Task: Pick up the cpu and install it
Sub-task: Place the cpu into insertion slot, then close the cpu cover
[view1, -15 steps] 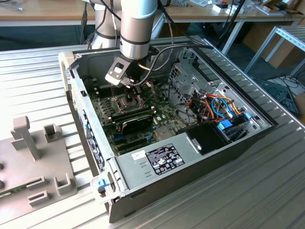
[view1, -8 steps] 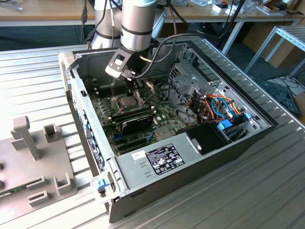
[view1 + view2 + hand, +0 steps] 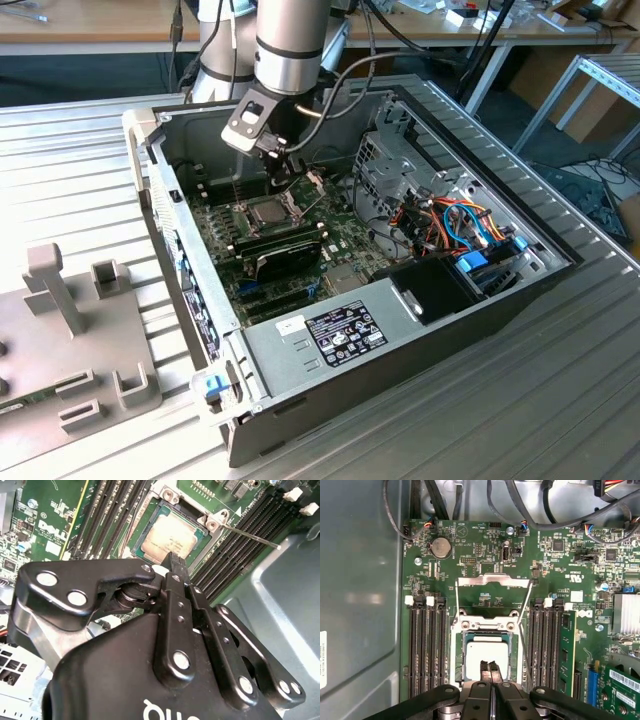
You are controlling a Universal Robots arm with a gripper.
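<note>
The cpu (image 3: pixel 486 652) is a small square chip with a dull silver top, lying flat in its socket on the green motherboard (image 3: pixel 485 545). It also shows as the cpu (image 3: pixel 268 212) in the exterior view and the cpu (image 3: pixel 167 537) in the second wrist view. My gripper (image 3: pixel 489 669) hangs just over the chip's edge, its two thin black fingers pressed together with nothing between them. In the exterior view the gripper (image 3: pixel 283 183) reaches down into the open computer case (image 3: pixel 150 150). The hinged metal socket frame (image 3: pixel 492 582) stands folded back, away from the chip.
Black memory slots (image 3: pixel 426 645) flank the socket on both sides, one holding a memory module (image 3: pixel 566 645). The thin socket lever (image 3: pixel 250 536) sticks out sideways. A black card (image 3: pixel 285 255), drive cage (image 3: pixel 400 165), coloured cables (image 3: pixel 460 225) and power supply (image 3: pixel 330 335) crowd the case.
</note>
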